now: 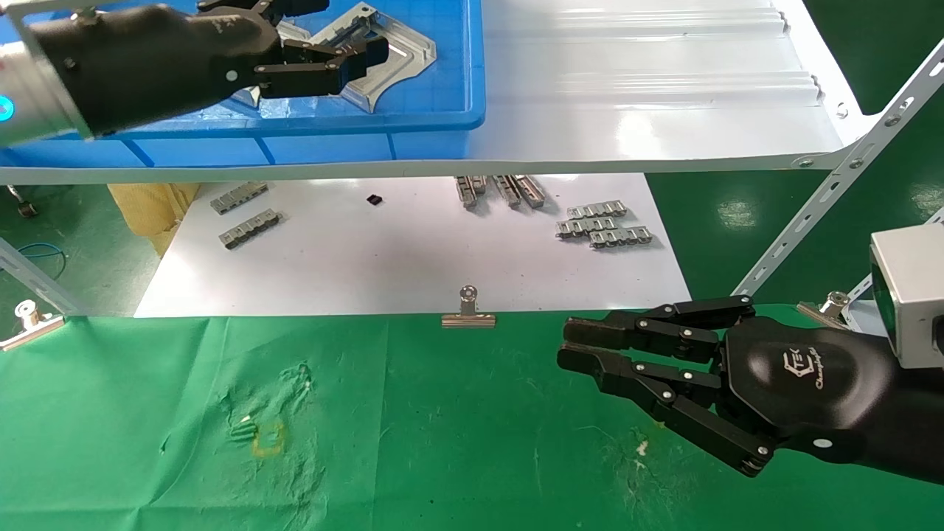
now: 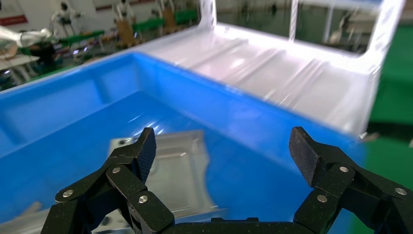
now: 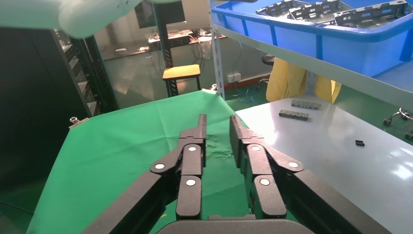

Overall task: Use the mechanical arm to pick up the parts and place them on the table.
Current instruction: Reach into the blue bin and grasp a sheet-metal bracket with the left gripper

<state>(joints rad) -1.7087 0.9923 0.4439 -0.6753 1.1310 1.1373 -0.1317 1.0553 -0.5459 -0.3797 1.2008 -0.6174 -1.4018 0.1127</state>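
Left claw (image 1: 372, 63), a glossy black jointed robot hand on a silver-grey wrist, is hovering over the blue plastic bin (image 1: 442, 118) on the glossy white shelf (image 1: 664, 96). In the left wrist view its two dark fingertips (image 2: 145, 148) are standing wide apart, gripping nothing, with the bin floor between them.

Silvery stamped sheet-metal plate (image 1: 391, 55) is lying flat in the bin, just beyond and partly under the left claw's fingertips. Its concave-curved edge is facing the near bin wall and its pointed corners are aiming toward the robot; its long axis is hard to judge because the hand is covering part of it. The same plate (image 2: 178, 170) is showing below the claw in the wrist view, embossed centre up.

Right claw (image 1: 571, 346) is hanging low over the bright green cloth worktop (image 1: 405, 428), fingers extended toward the robot's left, close together and empty. In the right wrist view the two finger rows (image 3: 192, 146) are running side by side with only a narrow gap. White logo on the back of the hand (image 1: 804, 369) is reading roughly "TEK", with a smaller script line beneath, not legible.

Small grey linked clip strips (image 1: 605, 225) are lying on the white sheet (image 1: 369, 258) beyond the cloth. A silver binder clip (image 1: 468, 310) is sitting at the sheet's near edge.
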